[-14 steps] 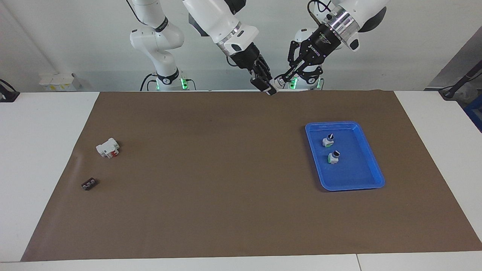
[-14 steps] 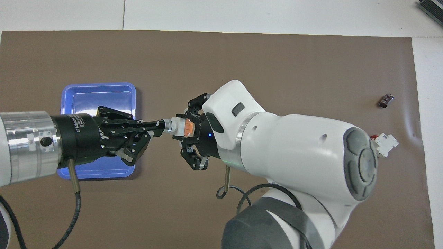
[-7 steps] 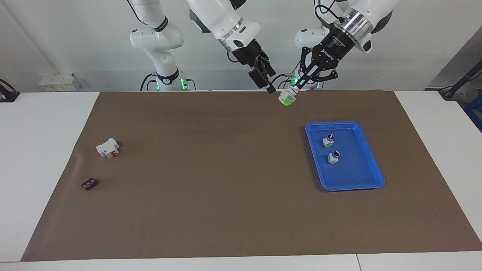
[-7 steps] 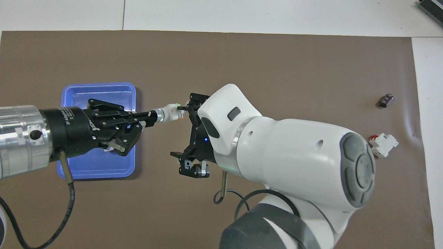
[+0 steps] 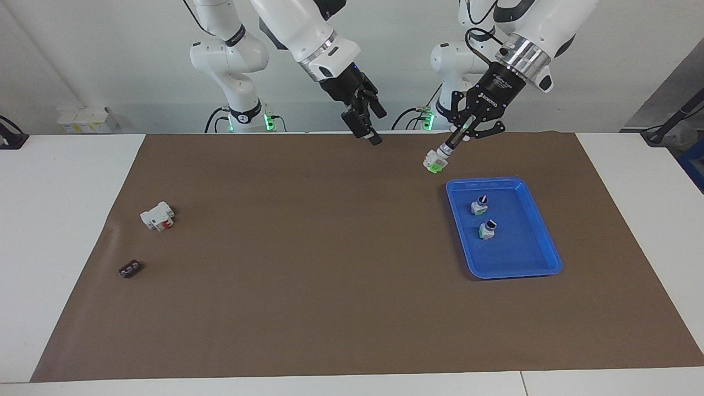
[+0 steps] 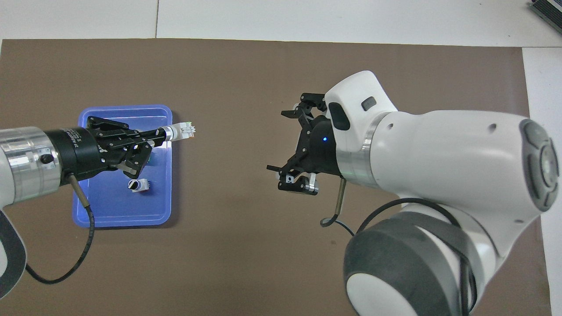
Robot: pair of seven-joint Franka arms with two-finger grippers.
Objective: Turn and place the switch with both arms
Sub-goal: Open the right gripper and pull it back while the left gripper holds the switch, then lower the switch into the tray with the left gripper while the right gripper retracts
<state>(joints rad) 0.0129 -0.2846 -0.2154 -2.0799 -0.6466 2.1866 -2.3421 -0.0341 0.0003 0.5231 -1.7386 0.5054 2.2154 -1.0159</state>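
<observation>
While right gripper hangs over mat, fingers spread, nothing held, I see left gripper clamped on switch by its knob, in air just beside blue tray.

— What sort of place is this?
— A robotics lab: two white arms bolted at a white table, brown mat, bare wall, cables.

The scene is evenly and brightly lit from above. Soft shadows are cast beside the tray. Glare is noted on the right arm.
</observation>
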